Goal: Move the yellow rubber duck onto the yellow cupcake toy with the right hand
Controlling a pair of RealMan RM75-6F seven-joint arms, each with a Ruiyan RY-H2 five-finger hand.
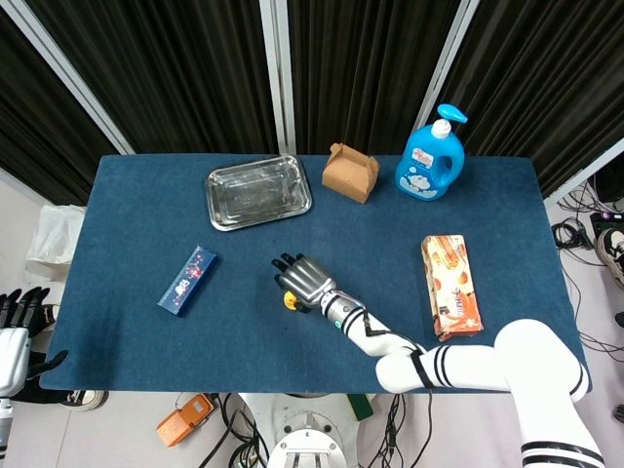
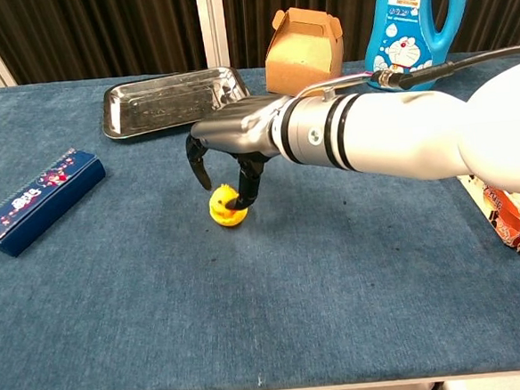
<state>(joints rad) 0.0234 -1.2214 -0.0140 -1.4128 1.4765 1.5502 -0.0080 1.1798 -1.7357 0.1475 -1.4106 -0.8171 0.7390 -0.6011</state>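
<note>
From overhead, near the middle of the blue table [image 1: 136,205]: right hand [image 1: 305,280] palm-down over the yellow rubber duck [image 1: 290,301], only a sliver of yellow peeking out at its lower left edge; yellow cupcake toy hidden beneath. Left hand [image 1: 14,336] off the table's left edge, fingers apart, holding nothing. Further back, a metal tray [image 1: 257,191], a brown carton [image 1: 349,173] and a blue bottle [image 1: 430,156]; a dark blue box [image 1: 187,280] to the left, an orange snack box [image 1: 451,284] to the right.

From the chest camera: right hand [image 2: 232,145] arched over the duck [image 2: 225,204], dark fingertips [image 2: 240,196] letting go of it, other fingers spread. Duck seated on the yellow cupcake toy [image 2: 230,219], the two hard to separate. Tray [image 2: 169,99] behind, dark blue box [image 2: 35,201] at left.
</note>
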